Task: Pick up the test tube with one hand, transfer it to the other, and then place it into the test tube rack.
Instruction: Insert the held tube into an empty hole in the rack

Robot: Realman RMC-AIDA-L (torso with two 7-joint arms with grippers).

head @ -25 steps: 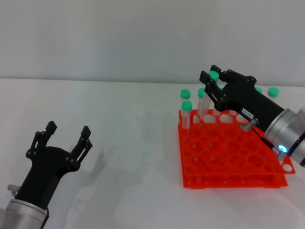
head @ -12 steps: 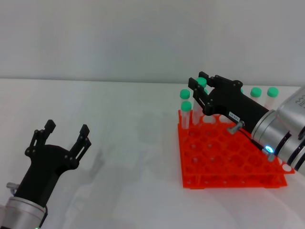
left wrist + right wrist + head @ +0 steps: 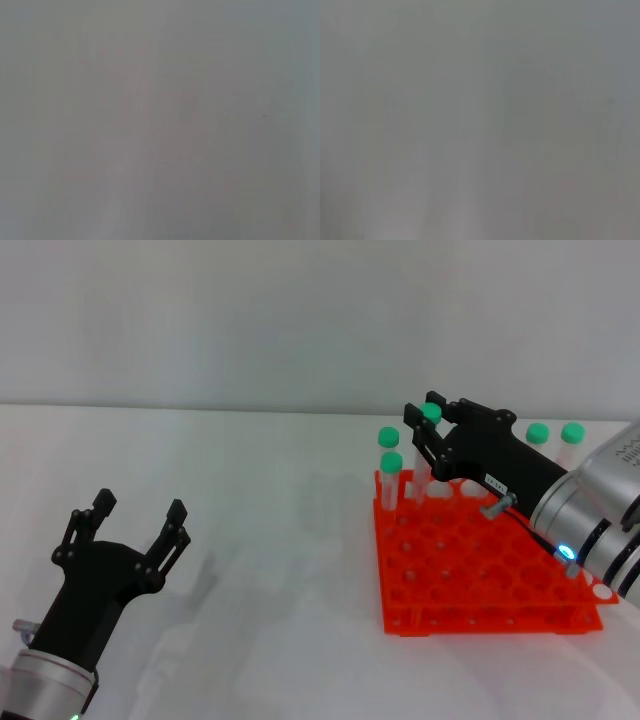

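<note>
I see my right gripper (image 3: 424, 427) clenched on a green-capped tube (image 3: 428, 445) over the orange rack's (image 3: 480, 570) back row; my left gripper (image 3: 135, 523) hangs released, well apart.

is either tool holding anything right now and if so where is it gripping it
The right tool has a test tube between its fingers, by the green cap, above the orange rack. Whether it is clamped cannot be told. The left tool is open and holds nothing.
</note>
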